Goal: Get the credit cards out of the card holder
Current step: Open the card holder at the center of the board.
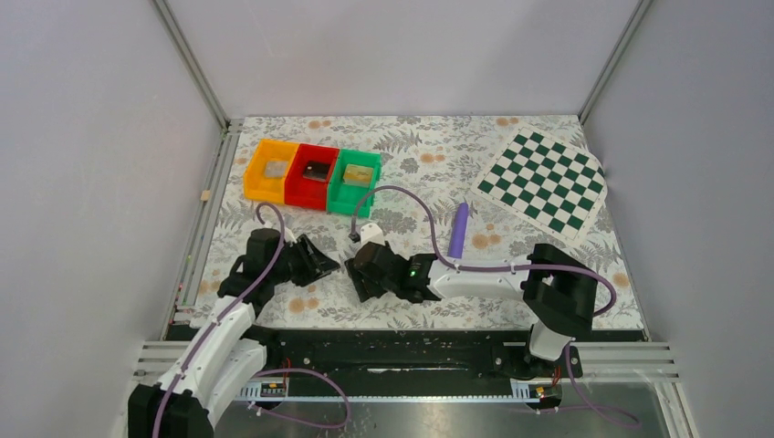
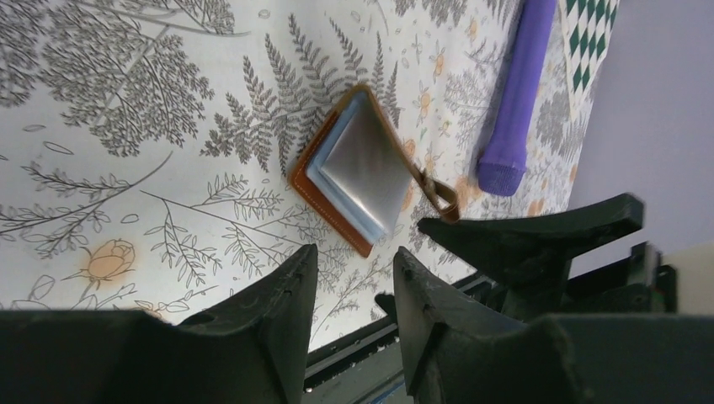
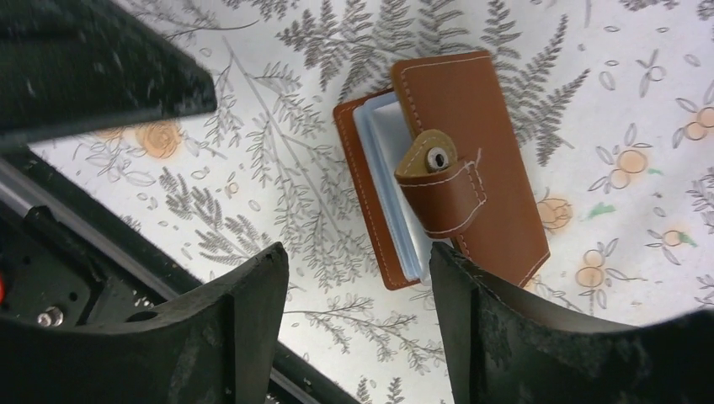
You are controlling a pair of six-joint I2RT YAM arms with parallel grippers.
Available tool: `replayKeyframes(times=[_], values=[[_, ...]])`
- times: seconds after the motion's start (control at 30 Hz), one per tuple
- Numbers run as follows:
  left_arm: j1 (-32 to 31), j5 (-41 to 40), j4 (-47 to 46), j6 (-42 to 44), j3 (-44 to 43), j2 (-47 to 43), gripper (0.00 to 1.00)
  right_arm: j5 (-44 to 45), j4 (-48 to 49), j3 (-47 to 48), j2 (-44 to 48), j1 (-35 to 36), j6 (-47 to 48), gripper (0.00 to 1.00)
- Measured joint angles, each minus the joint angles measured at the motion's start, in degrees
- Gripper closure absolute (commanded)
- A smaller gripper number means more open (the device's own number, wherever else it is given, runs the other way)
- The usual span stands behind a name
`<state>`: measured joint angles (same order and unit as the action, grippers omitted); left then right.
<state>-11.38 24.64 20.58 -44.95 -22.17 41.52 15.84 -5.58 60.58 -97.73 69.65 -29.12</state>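
Note:
The card holder point(image 3: 459, 109) is a brown bifold lying on the fern-print table, its cover slightly lifted and its snap strap point(image 3: 439, 189) loose. Pale blue-grey inner panels show at its edge. In the left wrist view the card holder point(image 2: 358, 168) shows a silvery top panel. My left gripper point(image 2: 354, 257) is open and empty, just short of the holder's near corner. My right gripper point(image 3: 358, 257) is open and empty, with one fingertip point(image 3: 442, 257) right at the holder's near edge. In the top view both grippers point(image 1: 333, 265) point(image 1: 358, 274) face each other and hide the holder.
A purple stick point(image 1: 459, 230) lies right of the grippers. Orange point(image 1: 271, 169), red point(image 1: 313, 173) and green point(image 1: 356, 178) bins stand at the back left, each with a flat item inside. A checkered board point(image 1: 546, 178) lies at the back right. The table's front rail point(image 3: 76, 244) is close.

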Motion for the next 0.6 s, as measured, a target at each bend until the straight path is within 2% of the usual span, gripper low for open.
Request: replayKeyframes(times=[0.1, 0.23, 0.47, 0.6], values=[[-1.6, 0.5, -1.9, -0.4, 0.3, 2.9, 0.62, 0.2, 0.3, -0.4, 0.0, -1.2, 0.5, 0.3], [-4.7, 0.5, -5.1, -0.8, 0.3, 6.8, 0.62, 0.5, 0.2, -1.1, 0.3, -2.1, 2.5, 0.2], [-6.8, 1.3, -12.1, -3.3, 2.7, 10.8, 0.62, 3.9, -0.7, -1.2, 2.1, -2.1, 7.9, 0.2], [-6.9, 1.3, -13.9, -4.8, 3.1, 12.3, 0.62, 4.8, -0.7, -1.9, 4.5, -2.1, 12.3, 0.11]])
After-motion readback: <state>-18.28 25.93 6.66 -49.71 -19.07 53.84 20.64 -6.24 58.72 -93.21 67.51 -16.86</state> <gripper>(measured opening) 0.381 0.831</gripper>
